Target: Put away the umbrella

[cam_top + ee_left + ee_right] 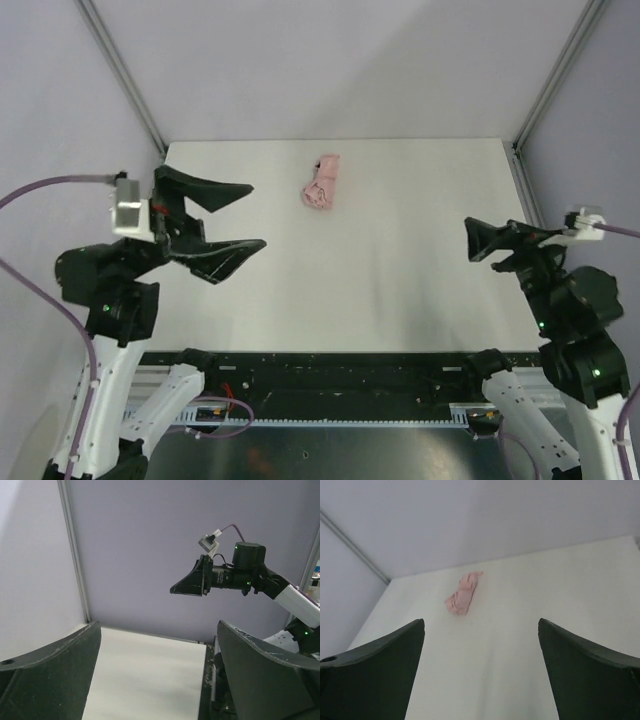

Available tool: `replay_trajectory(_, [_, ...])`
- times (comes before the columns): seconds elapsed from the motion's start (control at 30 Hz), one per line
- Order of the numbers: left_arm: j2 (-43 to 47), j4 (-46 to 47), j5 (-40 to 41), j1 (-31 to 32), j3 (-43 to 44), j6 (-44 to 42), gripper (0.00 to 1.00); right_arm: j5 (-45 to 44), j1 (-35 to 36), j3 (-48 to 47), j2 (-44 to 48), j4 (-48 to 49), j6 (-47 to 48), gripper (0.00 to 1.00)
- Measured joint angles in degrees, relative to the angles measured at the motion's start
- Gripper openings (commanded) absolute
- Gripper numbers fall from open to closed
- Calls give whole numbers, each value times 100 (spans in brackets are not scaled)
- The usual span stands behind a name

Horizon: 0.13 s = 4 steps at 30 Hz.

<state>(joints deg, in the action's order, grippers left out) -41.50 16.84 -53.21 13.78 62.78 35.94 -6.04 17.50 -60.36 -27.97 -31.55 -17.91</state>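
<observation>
Both grippers gape wide and empty; the folded pale pink fabric umbrella (321,182) lies at the far middle of the white table (400,260).
Its long axis runs near-to-far, slightly slanted. The left gripper (257,215) hangs closer, with the bundle beyond and to the right of its fingertips; the right gripper (470,240) is well apart.

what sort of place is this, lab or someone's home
Probably a robot lab test cell: a white table walled by plain grey panels on metal posts, two robot arms mounted at its near edge, one pink umbrella lying on it.
</observation>
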Motion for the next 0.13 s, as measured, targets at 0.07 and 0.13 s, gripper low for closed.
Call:
replay_trajectory(0.07, [15,15,-39,0,243,-107,100,-146,-2,-197,129,13,72,100])
replay_trajectory(0.13, [13,-2,-81,0,361,-203,99,-210,-7,-348,151,15,151,99])
